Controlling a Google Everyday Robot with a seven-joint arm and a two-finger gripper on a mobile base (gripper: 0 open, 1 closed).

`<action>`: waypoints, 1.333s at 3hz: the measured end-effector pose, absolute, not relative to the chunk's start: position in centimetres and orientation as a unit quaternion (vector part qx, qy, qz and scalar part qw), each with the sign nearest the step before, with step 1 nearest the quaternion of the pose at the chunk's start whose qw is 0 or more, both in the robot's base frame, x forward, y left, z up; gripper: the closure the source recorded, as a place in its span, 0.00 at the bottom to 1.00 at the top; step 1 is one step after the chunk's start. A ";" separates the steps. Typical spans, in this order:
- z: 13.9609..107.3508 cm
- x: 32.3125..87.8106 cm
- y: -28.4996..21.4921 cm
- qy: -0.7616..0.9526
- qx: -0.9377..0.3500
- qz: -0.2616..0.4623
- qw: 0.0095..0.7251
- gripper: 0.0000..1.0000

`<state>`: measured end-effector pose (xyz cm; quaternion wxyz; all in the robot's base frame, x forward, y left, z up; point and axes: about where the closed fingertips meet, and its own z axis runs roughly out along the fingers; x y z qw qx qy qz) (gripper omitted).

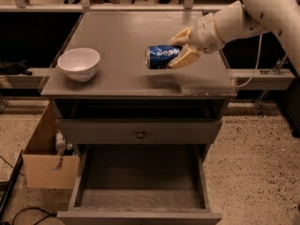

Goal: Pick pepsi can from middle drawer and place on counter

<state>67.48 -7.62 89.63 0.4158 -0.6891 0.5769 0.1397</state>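
Reaches in from the upper right on a white arm (248,18) and ends in the gripper (172,53), over the right half of the counter (117,32). Clamps the pepsi can (161,56) between tan fingers (183,33), one above and one below. Holds the can on its side, silver end facing left, white lettering visible, low over the grey top with a shadow just beneath; cannot tell whether touching the surface or not. Shows a white bowl (78,63) upright near the counter's front left corner, well apart from the can. Shows beneath the counter a shut drawer front with a small round knob (139,134). Shows below that the middle drawer (140,198), pulled out toward the camera, grey floor and low side walls in view. Shows a cardboard box (46,170) on the speckled floor, just beside the cabinet's left side
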 end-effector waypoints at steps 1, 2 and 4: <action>88.4 68.0 -8.1 0.587 -0.685 0.142 0.408 1.00; 87.6 68.0 -8.3 0.592 -0.682 0.145 0.404 1.00; 86.3 67.8 -8.6 0.599 -0.678 0.151 0.398 0.82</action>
